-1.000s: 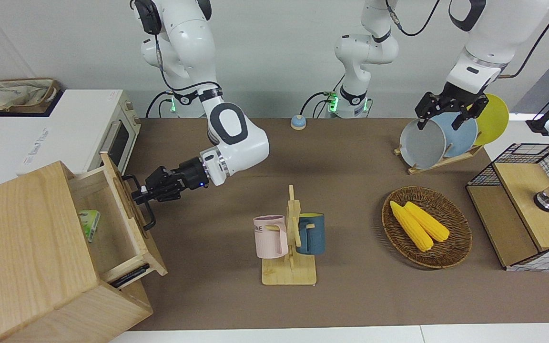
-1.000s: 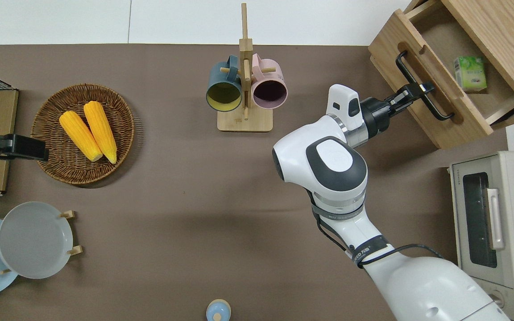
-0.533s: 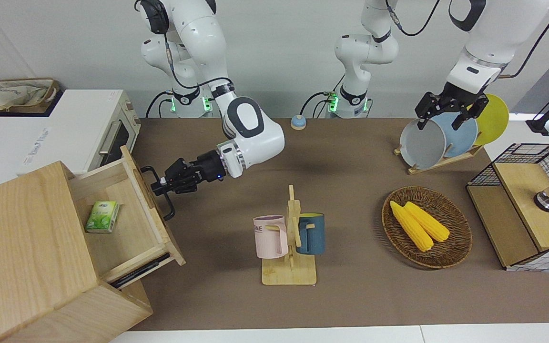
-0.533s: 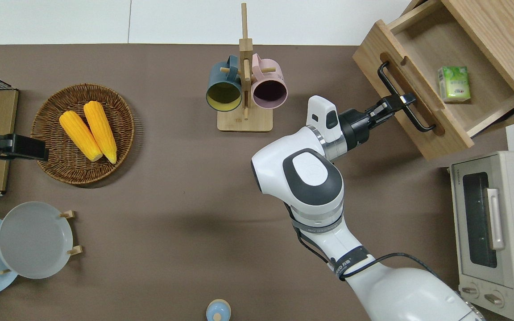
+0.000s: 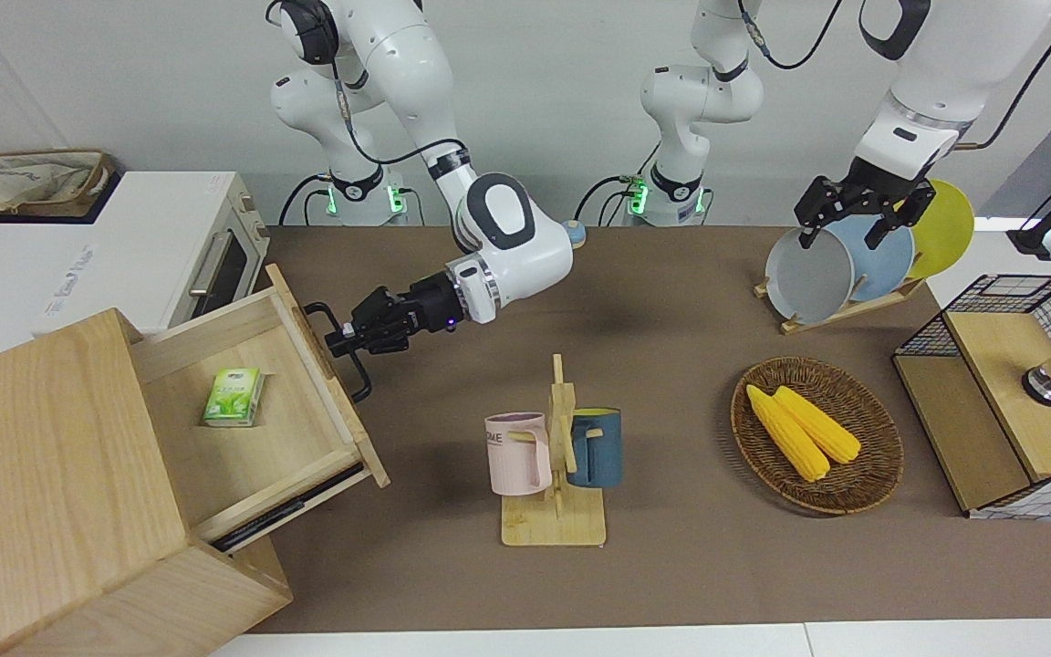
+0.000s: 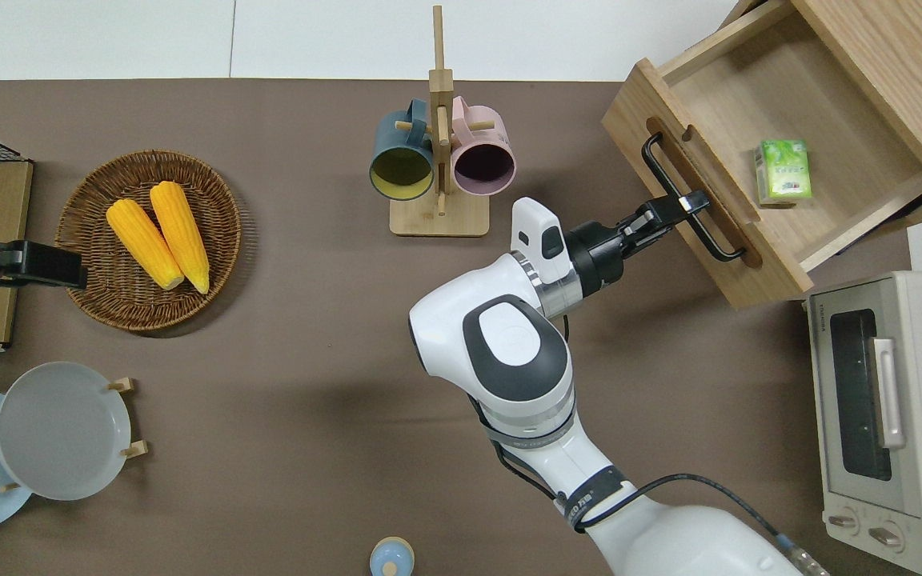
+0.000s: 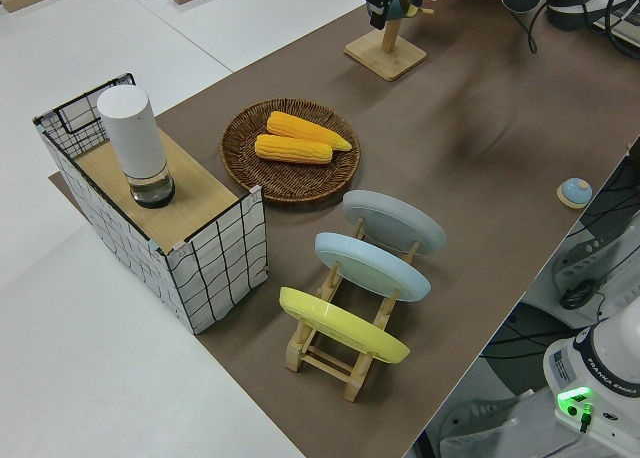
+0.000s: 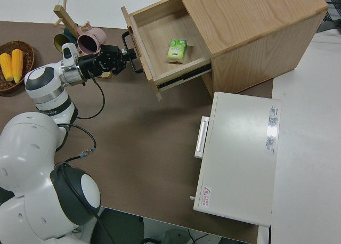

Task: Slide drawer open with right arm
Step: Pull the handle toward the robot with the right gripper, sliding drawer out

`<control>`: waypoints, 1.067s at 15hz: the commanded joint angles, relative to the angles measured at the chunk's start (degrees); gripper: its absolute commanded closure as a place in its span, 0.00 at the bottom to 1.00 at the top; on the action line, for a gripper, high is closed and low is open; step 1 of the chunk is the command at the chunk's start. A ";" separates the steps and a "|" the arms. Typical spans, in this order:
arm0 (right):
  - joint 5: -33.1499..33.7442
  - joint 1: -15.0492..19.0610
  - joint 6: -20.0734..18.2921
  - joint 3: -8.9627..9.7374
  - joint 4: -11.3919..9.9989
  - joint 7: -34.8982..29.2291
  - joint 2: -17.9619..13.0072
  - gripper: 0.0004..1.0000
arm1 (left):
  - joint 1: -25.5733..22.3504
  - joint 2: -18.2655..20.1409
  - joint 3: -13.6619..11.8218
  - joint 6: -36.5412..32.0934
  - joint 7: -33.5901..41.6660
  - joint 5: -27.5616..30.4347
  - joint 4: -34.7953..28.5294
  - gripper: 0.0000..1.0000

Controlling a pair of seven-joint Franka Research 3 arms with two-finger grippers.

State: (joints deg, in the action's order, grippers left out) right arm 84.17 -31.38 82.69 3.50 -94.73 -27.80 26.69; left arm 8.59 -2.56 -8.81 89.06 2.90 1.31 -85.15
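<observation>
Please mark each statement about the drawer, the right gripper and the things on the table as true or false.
1. The right gripper is shut on the handle of the drawer. True.
2. The drawer is empty. False: a small green box lies in it.
3. Two mugs hang on the wooden mug stand. True.
4. The wicker basket holds three corn cobs. False: it holds two.
5. The toaster oven has its door open. False: the door is closed.
</observation>
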 commanded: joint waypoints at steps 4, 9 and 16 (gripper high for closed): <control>-1.11 -3.68 -2.80 0.20 3.40 7.76 -0.42 1.00 | 0.99 -0.69 -0.95 0.06 0.44 -0.78 1.12 0.00; -1.20 -6.15 -4.91 0.20 4.63 8.03 0.11 1.00 | 0.99 -0.69 -0.95 0.06 0.44 -0.78 1.12 0.00; -2.08 -8.52 -7.02 0.20 7.45 10.05 1.87 1.00 | 0.99 -0.69 -0.95 0.06 0.44 -0.78 1.12 0.00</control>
State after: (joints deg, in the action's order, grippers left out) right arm 80.10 -38.03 77.64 3.91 -91.66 -25.99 27.76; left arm 8.59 -2.56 -8.81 89.06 2.90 1.31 -85.15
